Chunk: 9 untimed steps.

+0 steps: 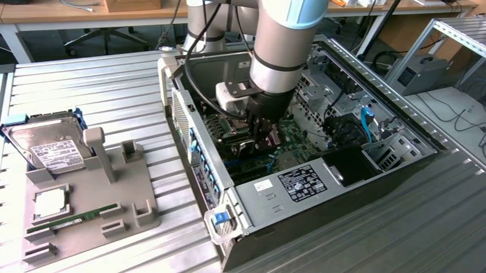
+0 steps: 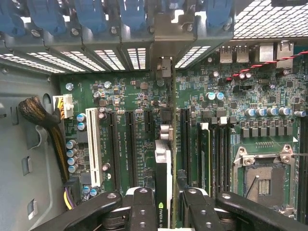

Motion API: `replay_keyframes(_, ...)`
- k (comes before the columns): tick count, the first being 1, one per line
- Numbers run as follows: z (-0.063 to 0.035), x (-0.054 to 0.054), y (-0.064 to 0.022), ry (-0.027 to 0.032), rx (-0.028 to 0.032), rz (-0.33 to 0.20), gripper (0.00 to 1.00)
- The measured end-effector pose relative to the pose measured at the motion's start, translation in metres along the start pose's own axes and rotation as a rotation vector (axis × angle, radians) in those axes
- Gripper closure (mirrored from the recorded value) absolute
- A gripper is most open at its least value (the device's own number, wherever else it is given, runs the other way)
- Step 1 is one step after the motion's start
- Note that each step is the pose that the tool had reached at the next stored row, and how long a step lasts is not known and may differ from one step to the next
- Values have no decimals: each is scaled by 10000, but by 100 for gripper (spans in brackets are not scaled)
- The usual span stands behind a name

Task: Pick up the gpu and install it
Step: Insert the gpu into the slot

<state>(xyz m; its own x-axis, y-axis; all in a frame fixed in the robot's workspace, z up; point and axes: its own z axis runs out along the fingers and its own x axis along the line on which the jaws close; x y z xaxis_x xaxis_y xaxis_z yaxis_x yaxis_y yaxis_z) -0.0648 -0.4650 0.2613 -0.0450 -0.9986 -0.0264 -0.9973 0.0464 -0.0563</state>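
1. Gripper [image 2: 168,208] is clamped on the gpu [image 2: 162,161], with one black finger [image 2: 143,207] on each flat face, deep inside the open computer case [image 1: 345,190].
2. From the wrist, the gpu stands on edge over the green motherboard [image 2: 139,96], square to it, so mostly its thin upper edge shows.
3. Its long axis runs parallel to the black expansion slots [image 2: 131,144]. Its metal bracket end [image 2: 163,67] points at the rear panel's vented slot covers [image 2: 115,55].
4. The card sits between those slots and the memory slots [image 2: 216,149], with the CPU socket [image 2: 262,180] beyond them. The slots on either side are unoccupied.
5. Whether its lower edge is seated in a slot cannot be told.
6. In the exterior view the arm reaches in through the case's open side, and the case walls ring the gripper closely.
7. On the tabletop [image 1: 114,85], at the exterior view's left, a grey holder [image 1: 125,196] carries a hard drive [image 1: 49,151] and a memory stick [image 1: 76,219], well apart from the case.
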Motion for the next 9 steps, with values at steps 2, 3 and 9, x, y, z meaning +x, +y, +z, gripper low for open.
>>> replay_keyframes(2,0,0,2,-1,13,-1,73)
replay_keyframes(3,0,0,3,-1,21,0,73)
replay_keyframes(9,-46,-1,1,-2,47,-1,73)
